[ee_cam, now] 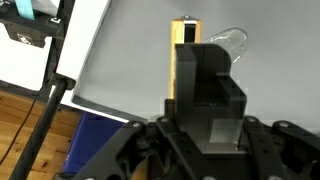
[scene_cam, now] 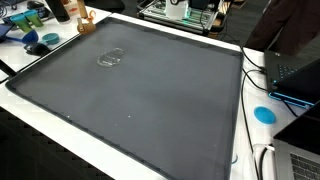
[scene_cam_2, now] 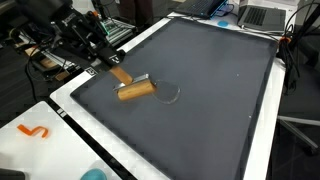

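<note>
A: How does the arm stand right now?

B: The black Robotiq gripper reaches in over a corner of the large dark grey mat. Its jaws appear clamped on the wooden handle of a roller. In the wrist view the wood runs along 1 dark finger and lies beside a small clear flat object. Whether the wood touches the mat cannot be told.

A: What could go wrong from here?

B: The clear object is probably the main hazard. In an exterior view the small clear flat object seems to sit just beside the wood's far end. A sideways sweep could push it across the mat. The grip also looks to be near 1 end of the wood. A hard press downward might therefore lever the roller's handle out of the jaws.

A: And room to move?

B: There is plenty toward the middle, where the mat gives open room past the clear object in both exterior views. The tight side is behind the gripper, with the mat's edge and the rim of the white table close by. On the far side an open laptop, loose cables and a round blue disc crowd the border. All 3 are well apart from the arm.
</note>
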Tool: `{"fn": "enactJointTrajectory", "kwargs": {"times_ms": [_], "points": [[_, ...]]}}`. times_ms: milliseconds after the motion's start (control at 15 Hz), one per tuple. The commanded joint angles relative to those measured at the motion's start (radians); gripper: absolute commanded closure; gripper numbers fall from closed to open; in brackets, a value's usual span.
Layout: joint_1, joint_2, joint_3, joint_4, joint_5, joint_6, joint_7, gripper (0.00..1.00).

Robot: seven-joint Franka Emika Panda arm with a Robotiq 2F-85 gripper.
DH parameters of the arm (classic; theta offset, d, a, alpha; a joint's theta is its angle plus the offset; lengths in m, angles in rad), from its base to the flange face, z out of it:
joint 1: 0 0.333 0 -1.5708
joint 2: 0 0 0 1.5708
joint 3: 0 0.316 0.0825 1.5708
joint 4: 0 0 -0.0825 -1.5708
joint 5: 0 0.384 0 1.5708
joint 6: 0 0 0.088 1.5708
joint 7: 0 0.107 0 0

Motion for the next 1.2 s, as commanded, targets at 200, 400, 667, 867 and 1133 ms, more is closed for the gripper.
{"fn": "enactJointTrajectory", "kwargs": {"times_ms": [200, 400, 667, 867, 1133], "points": [[0.021, -0.078, -0.006, -0.069, -0.092, 0.045, 0.035, 0.76], [0.031, -0.095, -0.003, -0.086, -0.149, 0.053, 0.06, 0.76], [0.049, -0.12, 0.0, -0.105, -0.224, 0.05, 0.105, 0.76], [0.068, -0.139, 0.009, -0.115, -0.273, 0.047, 0.134, 0.76], [0.1, -0.167, 0.028, -0.124, -0.341, 0.033, 0.19, 0.76]]}}
